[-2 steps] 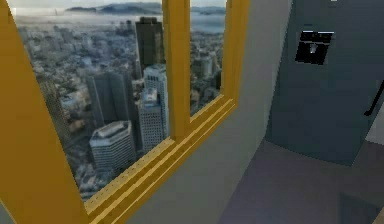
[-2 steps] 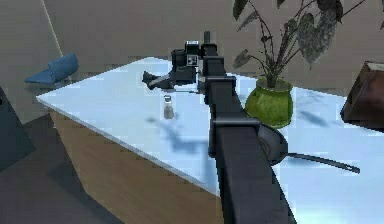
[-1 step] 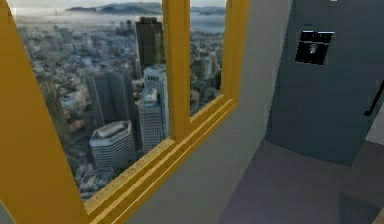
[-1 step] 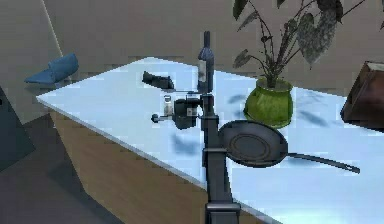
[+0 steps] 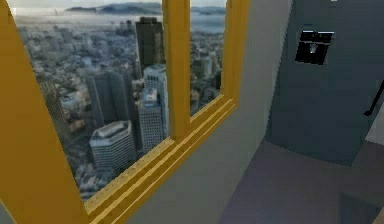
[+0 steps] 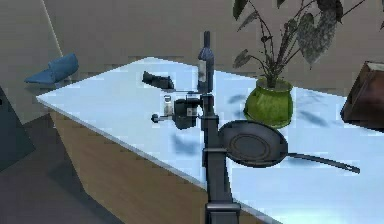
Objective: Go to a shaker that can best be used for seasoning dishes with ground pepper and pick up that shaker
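Item: small pale shaker point(image 6: 167, 100) | stands on our desk point(image 6: 110, 100), at 10 o'clock from the claw point(image 6: 163, 116), close by | claw: we cannot tell its spread, nor whether it holds anything | dark bottle point(image 6: 205, 60) at 1 o'clock of shaker | pan point(image 6: 255, 145) at 4 o'clock
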Tool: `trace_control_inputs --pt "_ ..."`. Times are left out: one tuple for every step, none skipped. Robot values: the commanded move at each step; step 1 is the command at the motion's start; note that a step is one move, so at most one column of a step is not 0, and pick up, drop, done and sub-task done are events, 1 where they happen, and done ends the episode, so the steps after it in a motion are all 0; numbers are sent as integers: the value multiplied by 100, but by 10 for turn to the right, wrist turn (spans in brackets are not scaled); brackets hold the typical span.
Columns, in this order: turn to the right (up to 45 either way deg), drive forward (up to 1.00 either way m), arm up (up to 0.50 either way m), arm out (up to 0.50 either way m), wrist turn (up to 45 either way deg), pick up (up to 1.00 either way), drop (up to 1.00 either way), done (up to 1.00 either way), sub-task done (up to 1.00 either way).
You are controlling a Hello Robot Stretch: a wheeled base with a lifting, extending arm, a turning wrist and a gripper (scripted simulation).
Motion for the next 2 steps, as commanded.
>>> trace_control_inputs --pt "0 0 10 0 0 0 0 0 0" --pt "0 0 0 0 0 0 0 100 0"
